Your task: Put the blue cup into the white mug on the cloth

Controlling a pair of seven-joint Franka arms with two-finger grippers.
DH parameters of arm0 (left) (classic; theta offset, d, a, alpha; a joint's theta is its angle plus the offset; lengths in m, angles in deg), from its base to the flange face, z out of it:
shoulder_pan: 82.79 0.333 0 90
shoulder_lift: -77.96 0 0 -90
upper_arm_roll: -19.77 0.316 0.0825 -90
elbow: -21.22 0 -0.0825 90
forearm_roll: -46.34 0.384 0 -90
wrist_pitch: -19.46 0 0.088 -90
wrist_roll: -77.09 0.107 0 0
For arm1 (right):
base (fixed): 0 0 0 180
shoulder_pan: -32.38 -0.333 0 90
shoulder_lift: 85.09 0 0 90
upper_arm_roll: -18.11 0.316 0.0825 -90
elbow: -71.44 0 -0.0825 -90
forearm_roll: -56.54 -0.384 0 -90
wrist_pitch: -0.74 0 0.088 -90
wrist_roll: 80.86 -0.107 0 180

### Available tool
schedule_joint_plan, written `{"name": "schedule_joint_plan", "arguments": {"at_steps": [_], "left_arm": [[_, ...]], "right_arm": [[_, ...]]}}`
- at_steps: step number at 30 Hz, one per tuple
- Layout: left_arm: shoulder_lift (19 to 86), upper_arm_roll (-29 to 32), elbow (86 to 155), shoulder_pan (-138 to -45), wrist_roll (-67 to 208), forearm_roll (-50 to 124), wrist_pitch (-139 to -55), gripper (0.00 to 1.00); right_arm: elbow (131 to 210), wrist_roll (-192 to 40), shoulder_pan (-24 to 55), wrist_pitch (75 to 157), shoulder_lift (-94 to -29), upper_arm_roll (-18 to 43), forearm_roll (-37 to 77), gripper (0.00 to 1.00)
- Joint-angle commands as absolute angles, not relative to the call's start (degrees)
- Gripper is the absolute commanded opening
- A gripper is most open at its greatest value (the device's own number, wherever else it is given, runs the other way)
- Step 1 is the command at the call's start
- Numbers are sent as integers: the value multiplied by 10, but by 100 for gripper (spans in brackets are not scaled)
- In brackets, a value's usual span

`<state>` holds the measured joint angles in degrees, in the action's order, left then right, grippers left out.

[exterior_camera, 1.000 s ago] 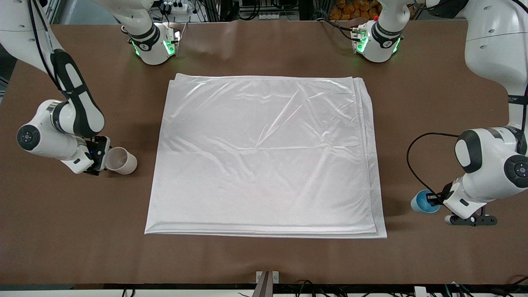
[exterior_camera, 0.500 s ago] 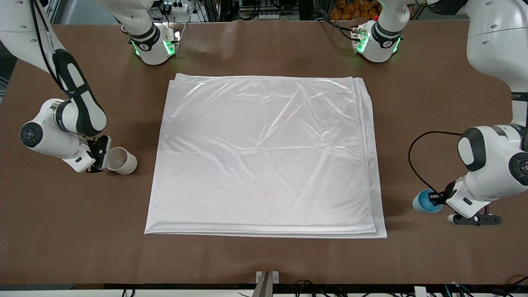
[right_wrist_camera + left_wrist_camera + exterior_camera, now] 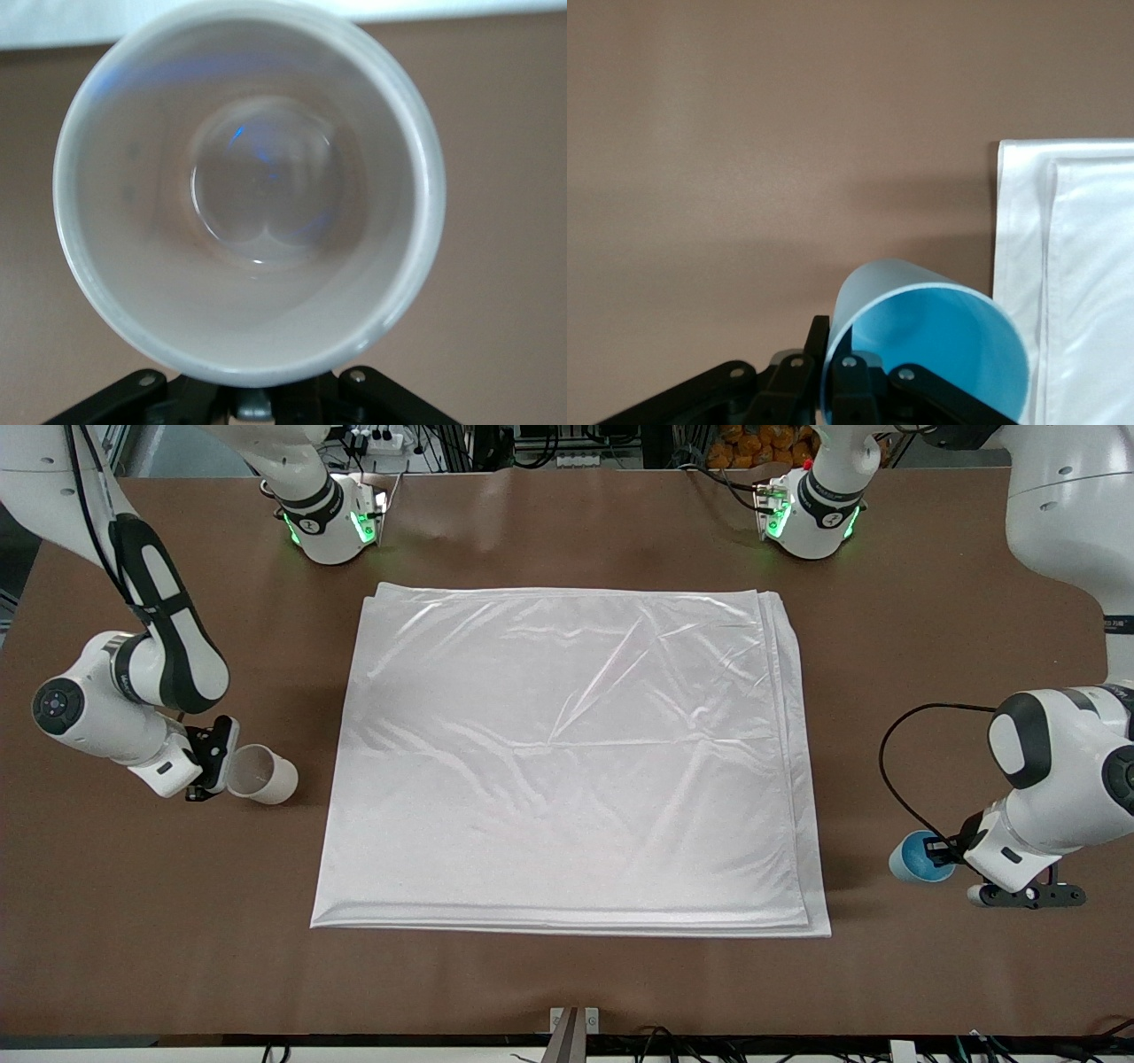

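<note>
The main risk, I think, is a slip: both cups are held only at the rim, so one can rotate or drop during the carry to the cloth (image 3: 567, 762).

The left hand (image 3: 941, 856) is closed on the rim of the blue cup (image 3: 912, 858), over the surface beside the cloth, at the left arm's end. The right hand (image 3: 215, 758) grips the white mug (image 3: 264, 775) at the right arm's end.

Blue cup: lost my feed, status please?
Left gripper shut on blue cup, beside cloth. Right gripper shut on white mug. Nothing between.
</note>
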<state>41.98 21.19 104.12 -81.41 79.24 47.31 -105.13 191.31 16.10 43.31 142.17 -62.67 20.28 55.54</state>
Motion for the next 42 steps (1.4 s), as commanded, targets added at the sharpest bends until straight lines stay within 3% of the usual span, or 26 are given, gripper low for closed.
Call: {"name": "schedule_joint_plan", "arguments": {"at_steps": [1, 10, 20, 32, 42], "left_arm": [[432, 212, 1049, -822, 776, 466, -1042, 0], [432, 202, 1048, -829, 729, 466, -1042, 0], [439, 185, 1048, -843, 664, 467, -1042, 0], [453, 147, 1048, -851, 593, 467, -1017, 0], [453, 115, 1048, -852, 542, 468, -1017, 0]], "right_arm": [[1919, 156, 431, 1416, -672, 257, 542, 0], [1897, 76, 406, 1404, -675, 316, 543, 0], [1865, -42, 292, 1400, -673, 315, 550, 0], [1822, -68, 211, 1400, -633, 309, 555, 0], [1767, -190, 154, 1348, -594, 309, 627, 0]]}}
